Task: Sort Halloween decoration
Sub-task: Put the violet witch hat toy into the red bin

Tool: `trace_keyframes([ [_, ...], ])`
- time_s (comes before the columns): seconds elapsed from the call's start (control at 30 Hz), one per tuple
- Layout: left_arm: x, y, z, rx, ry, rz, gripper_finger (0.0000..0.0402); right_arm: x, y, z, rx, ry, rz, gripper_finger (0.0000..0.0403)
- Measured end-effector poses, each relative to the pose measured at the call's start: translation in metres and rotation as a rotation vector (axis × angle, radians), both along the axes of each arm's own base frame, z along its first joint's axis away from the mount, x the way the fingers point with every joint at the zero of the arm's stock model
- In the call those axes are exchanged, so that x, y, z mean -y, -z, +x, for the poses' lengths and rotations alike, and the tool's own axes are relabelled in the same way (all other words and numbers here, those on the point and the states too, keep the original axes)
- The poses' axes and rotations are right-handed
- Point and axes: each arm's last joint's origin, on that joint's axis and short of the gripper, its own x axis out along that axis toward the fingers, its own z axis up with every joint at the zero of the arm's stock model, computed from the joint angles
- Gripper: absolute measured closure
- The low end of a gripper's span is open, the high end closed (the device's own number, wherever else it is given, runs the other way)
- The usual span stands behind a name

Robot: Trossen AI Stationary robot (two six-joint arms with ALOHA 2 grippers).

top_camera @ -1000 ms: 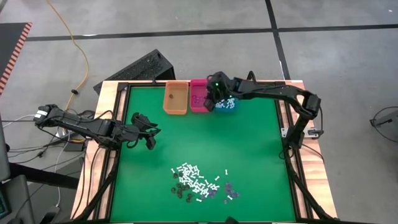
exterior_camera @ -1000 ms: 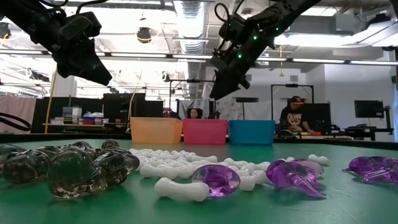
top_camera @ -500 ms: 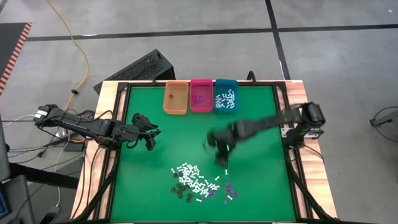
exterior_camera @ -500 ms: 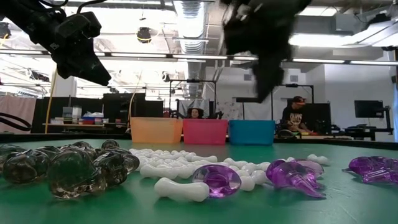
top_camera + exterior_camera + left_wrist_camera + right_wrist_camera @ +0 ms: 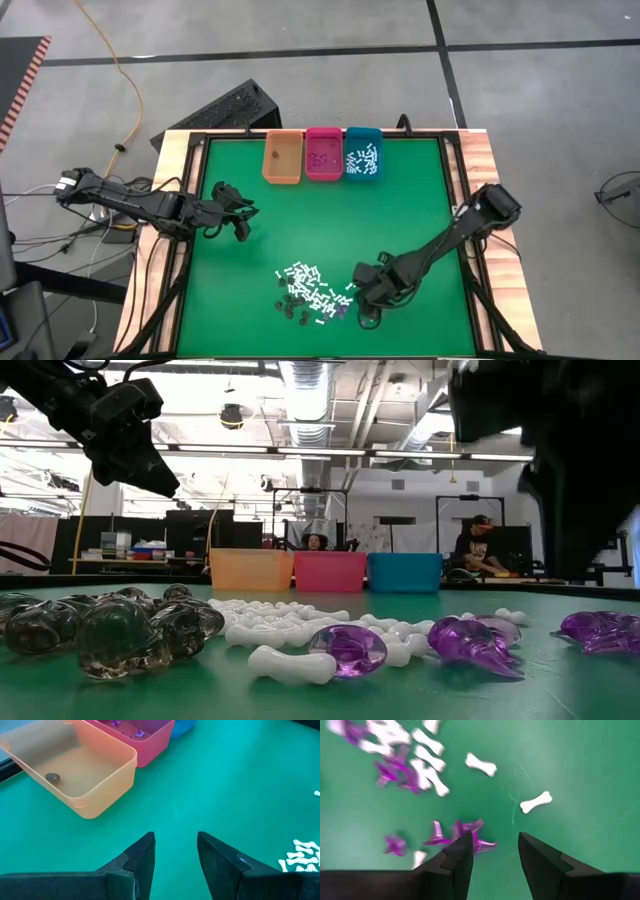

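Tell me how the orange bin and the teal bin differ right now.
The orange bin stands at the row's left end, the teal bin at its right end, the pink bin between them. The orange bin holds a single dark piece; the teal bin holds a heap of white bones. Both are open rectangular bins at the mat's far edge.

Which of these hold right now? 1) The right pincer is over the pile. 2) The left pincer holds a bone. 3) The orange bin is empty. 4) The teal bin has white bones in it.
1) True: the right pincer, open, hangs at the pile among the purple pieces.
2) False: the left pincer is open and empty, over bare mat.
3) False: the orange bin holds one dark piece.
4) True: the teal bin holds white bones.
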Motion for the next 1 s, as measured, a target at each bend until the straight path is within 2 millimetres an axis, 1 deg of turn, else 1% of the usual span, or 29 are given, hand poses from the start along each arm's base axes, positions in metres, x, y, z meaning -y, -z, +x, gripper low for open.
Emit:
trace_keyframes([
  [0.1,0.0,0.0,0.0,0.001,-0.001,-0.001,0.0264,-0.002,0.013,0.002,-0.041,-0.005,-0.007,0.0218],
  [0.23,0.0,0.0,0.0,0.0,-0.002,-0.001,0.0264,-0.005,0.02,0.004,-0.074,-0.019,0.026,0.0218],
  [0.5,0.0,0.0,0.0,-0.002,-0.002,0.001,0.0264,-0.003,0.019,0.001,-0.106,-0.028,0.014,0.0218],
  [0.6,0.0,0.0,0.0,-0.003,-0.002,0.001,0.0264,-0.006,0.019,-0.003,-0.137,-0.049,0.043,0.0218],
  [0.77,0.0,0.0,0.0,-0.006,0.0,0.006,0.0264,-0.012,0.017,-0.009,-0.143,0.002,0.043,0.0218],
  [1.0,0.0,0.0,0.0,-0.004,0.0,0.006,0.0264,-0.011,0.017,-0.012,-0.177,0.019,0.048,0.0215],
])
